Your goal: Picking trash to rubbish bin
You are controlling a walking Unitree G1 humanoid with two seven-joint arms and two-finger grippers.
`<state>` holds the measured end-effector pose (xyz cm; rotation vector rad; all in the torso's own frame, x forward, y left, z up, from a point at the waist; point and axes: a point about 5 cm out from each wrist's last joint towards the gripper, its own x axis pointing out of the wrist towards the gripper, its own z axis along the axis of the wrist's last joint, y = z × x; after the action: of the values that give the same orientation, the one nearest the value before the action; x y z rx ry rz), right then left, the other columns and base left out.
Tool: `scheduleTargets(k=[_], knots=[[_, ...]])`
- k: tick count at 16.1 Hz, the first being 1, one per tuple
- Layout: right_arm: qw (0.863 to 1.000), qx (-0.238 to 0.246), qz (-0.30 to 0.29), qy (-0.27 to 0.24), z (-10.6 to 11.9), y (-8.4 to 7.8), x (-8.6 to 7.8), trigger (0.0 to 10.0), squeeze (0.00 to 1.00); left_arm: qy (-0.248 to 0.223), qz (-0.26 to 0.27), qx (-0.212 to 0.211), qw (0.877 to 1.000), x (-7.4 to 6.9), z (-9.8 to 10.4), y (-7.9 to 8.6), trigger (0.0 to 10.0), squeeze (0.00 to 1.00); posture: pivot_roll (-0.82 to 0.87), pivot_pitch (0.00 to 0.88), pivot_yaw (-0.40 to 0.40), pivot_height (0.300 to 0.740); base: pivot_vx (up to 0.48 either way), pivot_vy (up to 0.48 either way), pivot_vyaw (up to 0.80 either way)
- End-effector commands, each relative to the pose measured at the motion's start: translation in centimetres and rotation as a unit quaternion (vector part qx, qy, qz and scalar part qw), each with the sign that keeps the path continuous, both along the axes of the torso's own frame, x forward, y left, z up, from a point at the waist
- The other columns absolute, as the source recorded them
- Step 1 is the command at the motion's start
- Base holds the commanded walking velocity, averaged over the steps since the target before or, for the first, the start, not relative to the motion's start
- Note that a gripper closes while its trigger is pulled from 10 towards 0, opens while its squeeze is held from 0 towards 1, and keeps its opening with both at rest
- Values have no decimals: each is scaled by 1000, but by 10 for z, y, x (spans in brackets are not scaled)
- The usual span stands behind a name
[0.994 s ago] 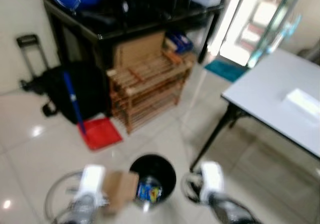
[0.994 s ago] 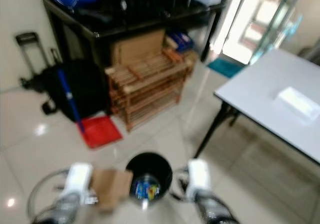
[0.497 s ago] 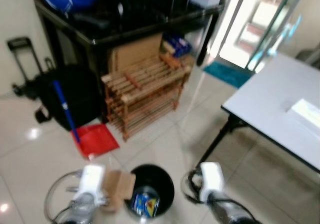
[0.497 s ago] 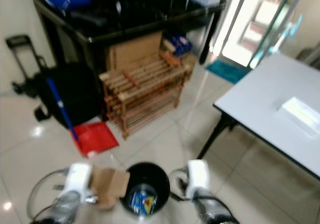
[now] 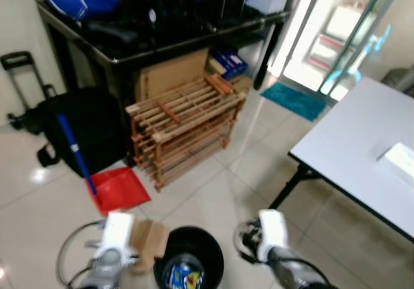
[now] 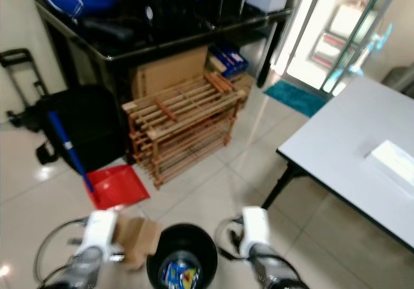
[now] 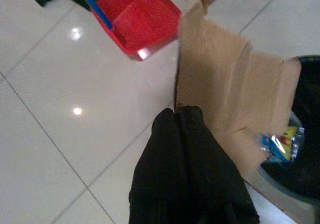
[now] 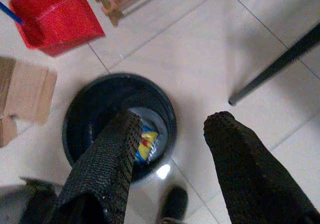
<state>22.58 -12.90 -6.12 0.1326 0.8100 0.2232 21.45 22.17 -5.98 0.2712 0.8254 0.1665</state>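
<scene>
Shifted nearer since 1 s ago: whole scene slid toward the near edge as the camera moved, with the black rubbish bin (image 5: 188,263) now lower in the head views and partly cut by the near edge. Seen from the left eye: bin on the tiled floor (image 5: 213,185) between the 2 arms, colourful wrapper (image 5: 177,277) lying inside; piece of cardboard (image 5: 148,245) held just left of the bin's rim; red dustpan (image 5: 118,189) with a blue handle farther off to the left, wooden rack (image 5: 184,128) beyond it under a black table (image 5: 162,33), white table (image 5: 362,147) to the right. Seen from the right eye: same layout, black bag (image 6: 84,130) behind the dustpan by the far wall. From the left wrist: left gripper (image 7: 177,115) clenched on the cardboard, 2 black fingers pressed together at its edge, sheet hanging beside and partly over the bin's rim, dustpan beyond. From the right wrist: right gripper (image 8: 172,126) released and holding nothing, fingers spread wide above the bin's right rim, wrapper visible inside, cardboard off to the left.
</scene>
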Motion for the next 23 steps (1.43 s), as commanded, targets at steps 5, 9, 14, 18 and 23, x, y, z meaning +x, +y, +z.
scheduleTargets(k=[5, 9, 14, 18, 23], knots=[[1000, 2, 9, 6, 0, -13, 0, 10000, 0, -15, -21, -25, 999, 9, 2, -21, 10000, 0, 29, 31, -109, 740, 0, 0, 0], [998, 24, 51, -8, 9, -7, 11, 10000, 0, -26, -48, -40, 998, 22, 8, -30, 10000, 0, 21, 33, -109, 740, 0, 0, 0], [988, 95, 124, -11, 22, 8, 23, 10000, 0, -27, -129, -97, 987, 40, 17, -61, 10000, 0, 5, 39, -116, 740, 0, 0, 0], [978, 144, 152, -19, 27, 14, 24, 10000, 0, -29, -182, -134, 974, 48, 23, -87, 10000, 0, -32, 56, -115, 740, 0, 0, 0], [974, 162, 158, -30, 29, 16, 23, 10000, 0, -1, -193, -160, 968, 41, 17, -103, 10000, 0, -54, 81, -120, 740, 0, 0, 0]])
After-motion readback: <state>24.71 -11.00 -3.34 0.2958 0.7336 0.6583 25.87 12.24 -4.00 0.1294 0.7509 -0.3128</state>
